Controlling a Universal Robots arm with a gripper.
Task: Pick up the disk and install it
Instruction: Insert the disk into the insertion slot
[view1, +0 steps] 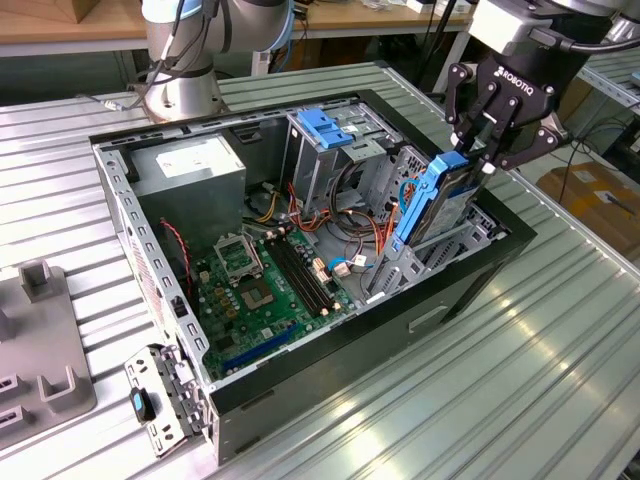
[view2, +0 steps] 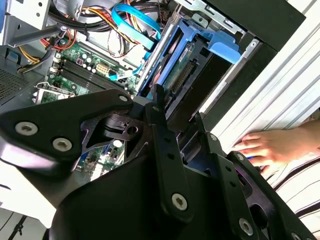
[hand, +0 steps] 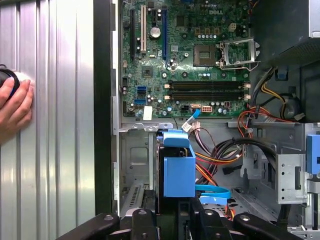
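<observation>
- The fingers (view1: 472, 152) are clenched on the upper end of the disk (view1: 437, 205), at the exterior view's upper right.
- The disk, in its blue carrier, stands tilted, with its lower end at the drive bay inside the open computer case (view1: 330, 370).
- The motherboard (view1: 265, 285) lies on the case floor, toward the exterior view's left of the disk.
- In the first wrist view, a person's hand (hand: 15, 107) rests on the ribbed metal desk (hand: 60, 125) beside the case.
</observation>
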